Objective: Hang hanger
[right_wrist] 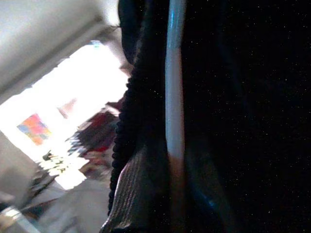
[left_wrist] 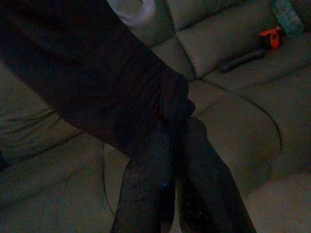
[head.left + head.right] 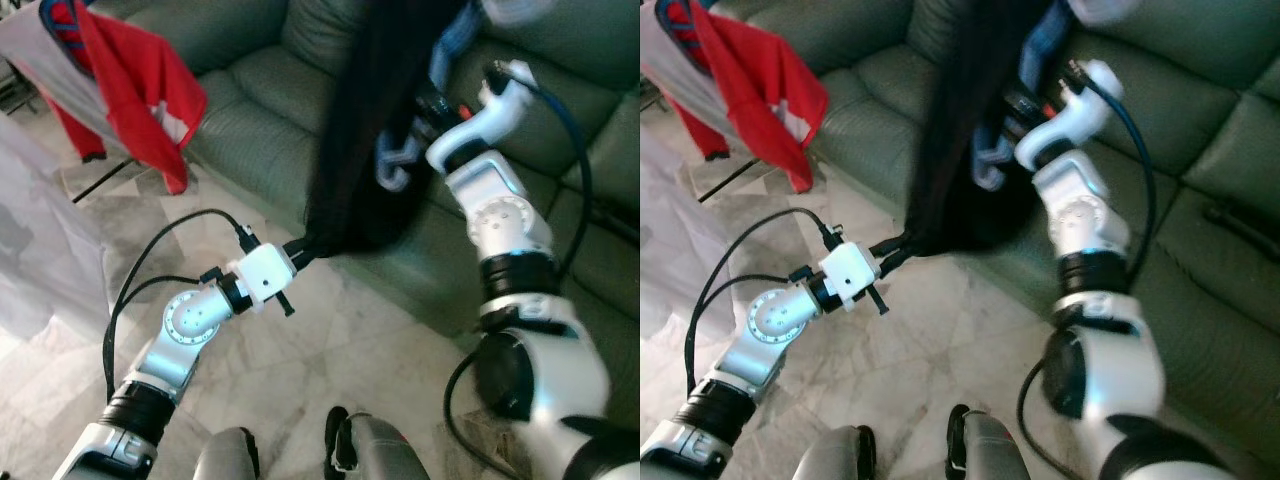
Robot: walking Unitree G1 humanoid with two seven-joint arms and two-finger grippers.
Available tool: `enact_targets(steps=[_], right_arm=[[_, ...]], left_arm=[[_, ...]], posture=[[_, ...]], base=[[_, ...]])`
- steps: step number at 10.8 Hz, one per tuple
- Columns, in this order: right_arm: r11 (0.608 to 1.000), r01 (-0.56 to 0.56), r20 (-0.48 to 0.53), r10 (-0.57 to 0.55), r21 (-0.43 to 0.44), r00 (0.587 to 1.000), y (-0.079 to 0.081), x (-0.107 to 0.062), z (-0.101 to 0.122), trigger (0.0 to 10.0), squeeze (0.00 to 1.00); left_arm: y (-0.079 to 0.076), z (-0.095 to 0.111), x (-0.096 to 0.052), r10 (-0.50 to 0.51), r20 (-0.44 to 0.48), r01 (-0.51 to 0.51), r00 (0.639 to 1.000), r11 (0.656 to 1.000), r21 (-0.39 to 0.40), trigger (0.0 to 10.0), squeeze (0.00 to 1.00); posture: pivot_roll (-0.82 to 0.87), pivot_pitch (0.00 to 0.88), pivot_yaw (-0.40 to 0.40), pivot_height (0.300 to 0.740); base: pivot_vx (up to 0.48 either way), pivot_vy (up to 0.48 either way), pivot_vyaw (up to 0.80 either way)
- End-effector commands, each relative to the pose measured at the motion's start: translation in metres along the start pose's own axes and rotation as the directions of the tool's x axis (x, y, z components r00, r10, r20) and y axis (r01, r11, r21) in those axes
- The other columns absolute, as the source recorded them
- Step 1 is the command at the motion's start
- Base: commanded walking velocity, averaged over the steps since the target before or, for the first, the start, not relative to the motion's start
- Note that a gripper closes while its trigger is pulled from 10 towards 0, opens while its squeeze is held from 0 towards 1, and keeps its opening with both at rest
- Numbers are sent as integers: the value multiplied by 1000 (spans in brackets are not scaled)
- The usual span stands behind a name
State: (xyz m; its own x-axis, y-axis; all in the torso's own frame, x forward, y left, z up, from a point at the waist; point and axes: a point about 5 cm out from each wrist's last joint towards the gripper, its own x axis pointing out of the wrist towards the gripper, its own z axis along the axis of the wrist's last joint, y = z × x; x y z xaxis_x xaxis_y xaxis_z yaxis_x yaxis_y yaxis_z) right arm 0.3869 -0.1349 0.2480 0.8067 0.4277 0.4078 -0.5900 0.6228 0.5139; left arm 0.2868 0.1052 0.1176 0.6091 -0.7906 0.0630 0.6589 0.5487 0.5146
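Mid-carry by the look of it, nothing hung yet. Left gripper (image 3: 300,247) pinching the bottom hem of a black garment (image 3: 365,140), probably to keep the fabric from swinging or dragging. Right gripper (image 3: 425,105) raised up high against the garment's top, fingers buried in cloth, so can't tell if spread or pressed together. Pale blue hanger (image 3: 395,165) poking out beside the black fabric, above the green sofa (image 3: 250,90). Red shirt (image 3: 130,95) already hanging off to the left, likely where the rail is.
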Motion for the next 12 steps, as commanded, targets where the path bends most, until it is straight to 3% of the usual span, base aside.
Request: enact_targets(steps=[1,2,3,4,5,6,7,9,10,12], right_arm=[[994,-67,33,70,-88,997,8,-5,6,10000,0],[958,-91,-19,89,-272,996,8,-21,-9,10000,0],[884,-108,-51,96,-455,994,8,-45,-25,10000,0],[896,-82,-33,75,-437,997,11,-54,-31,10000,0],[874,-83,-36,76,-479,996,18,-62,-40,10000,0],[857,-74,-37,64,-510,997,23,-69,-51,10000,0],[852,-75,-39,64,-519,997,27,-75,-59,10000,0],[841,-55,-19,53,-539,998,27,-74,-53,10000,0],[827,-51,-17,49,-559,999,25,-73,-52,10000,0],[771,-106,-101,53,-628,993,21,-80,-63,10000,0]], left_arm=[[-10,-8,-4,-29,-42,29,999,1000,-11,10000,0],[-11,-9,-6,-32,-51,31,998,999,-14,10000,0],[-12,-13,-9,-38,-59,36,998,999,-37,10000,0],[-14,-14,-9,-43,-65,40,997,999,-35,10000,0],[-16,-15,-7,-49,-67,46,997,998,-44,10000,0],[-17,-17,-4,-34,-74,31,997,999,-40,10000,980],[-22,-18,0,-57,-76,51,996,996,-72,10000,1000],[-28,-22,-1,-87,-93,76,992,990,-116,10000,1000],[-40,-26,-5,-148,-113,132,982,981,-140,10000,1000],[-33,-27,-7,-95,-130,83,987,992,-92,10000,1000]], posture=[[23,170,-54,740],[23,173,-56,740],[15,172,-56,740],[8,172,-55,740],[8,172,-55,740],[-16,168,-53,740],[-18,165,-59,740],[-19,159,-67,740],[-16,150,-76,740],[-17,148,-80,740]], base=[[0,0,0],[0,0,0],[0,0,0],[0,0,0],[0,0,0],[0,0,0],[0,0,0],[0,0,0],[0,0,0],[0,0,0]])
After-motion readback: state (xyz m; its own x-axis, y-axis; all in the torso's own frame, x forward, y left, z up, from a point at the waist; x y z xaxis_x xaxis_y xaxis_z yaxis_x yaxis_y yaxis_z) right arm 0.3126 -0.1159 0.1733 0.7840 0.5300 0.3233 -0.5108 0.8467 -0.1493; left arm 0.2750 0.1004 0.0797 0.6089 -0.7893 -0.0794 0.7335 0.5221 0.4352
